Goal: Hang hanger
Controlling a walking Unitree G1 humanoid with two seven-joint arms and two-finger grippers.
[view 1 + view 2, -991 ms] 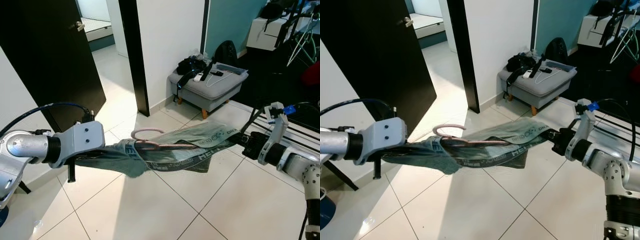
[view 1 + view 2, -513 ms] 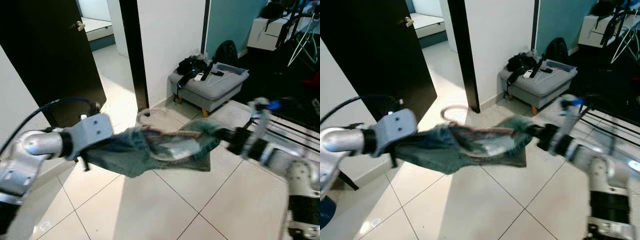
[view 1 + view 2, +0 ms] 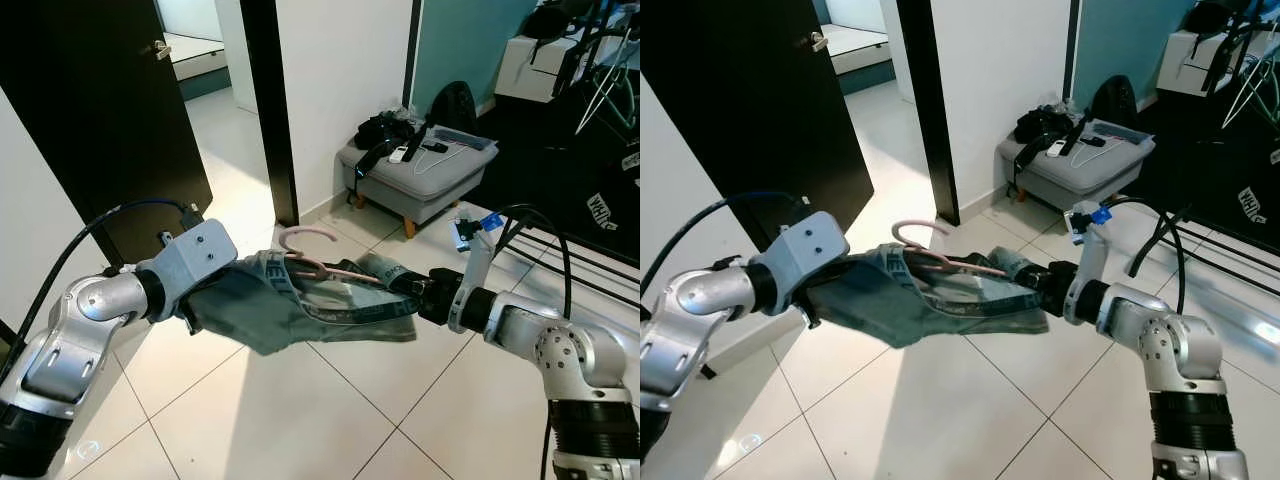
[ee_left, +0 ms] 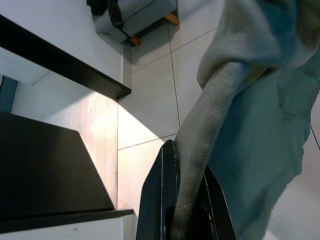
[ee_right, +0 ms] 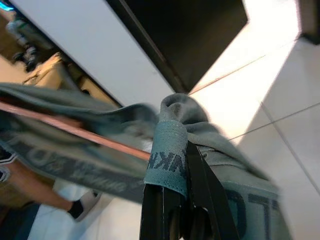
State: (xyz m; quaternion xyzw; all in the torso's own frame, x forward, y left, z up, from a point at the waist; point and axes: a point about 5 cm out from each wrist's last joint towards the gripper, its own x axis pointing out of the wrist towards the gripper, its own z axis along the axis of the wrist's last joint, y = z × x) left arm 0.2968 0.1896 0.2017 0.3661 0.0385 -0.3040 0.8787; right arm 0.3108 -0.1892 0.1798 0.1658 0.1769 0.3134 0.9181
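A pink hanger (image 3: 318,262) sits inside a grey-green garment (image 3: 300,305) held in the air between my two arms, its hook (image 3: 912,231) sticking up near the middle. My left gripper (image 3: 205,300) is shut on the garment's left side; in the left wrist view a twisted fold (image 4: 200,165) of cloth runs between the black fingers (image 4: 160,200). My right gripper (image 3: 415,292) is shut on the lettered waistband (image 5: 167,157) at the right end. The cloth sags between the grippers.
A black door (image 3: 95,110) and a black door frame (image 3: 268,110) stand ahead on the left. A grey footstool (image 3: 415,170) piled with dark items sits by the wall. A drying rack (image 3: 570,255) and dark clutter are at the right. Pale floor tiles (image 3: 330,410) lie below.
Both arms have drawn closer together, so the garment went from stretched to bunched and sagging. The hanger hook now stands higher and nearer the left gripper.
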